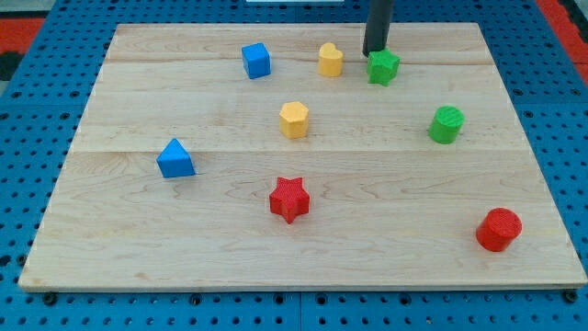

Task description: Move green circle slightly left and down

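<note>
The green circle (446, 124) is a short green cylinder standing at the right of the wooden board (138, 239). My tip (373, 53) is at the view's top, just left of and touching or nearly touching the green star (383, 67). The tip is well up and to the left of the green circle, apart from it. The rod comes down from the top edge of the view.
A yellow block (331, 60) sits just left of the tip. A blue cube (257, 61) is farther left. A yellow hexagon (294, 119) is at centre, a blue triangle (175, 159) at left, a red star (289, 199) below centre, a red circle (499, 229) at bottom right.
</note>
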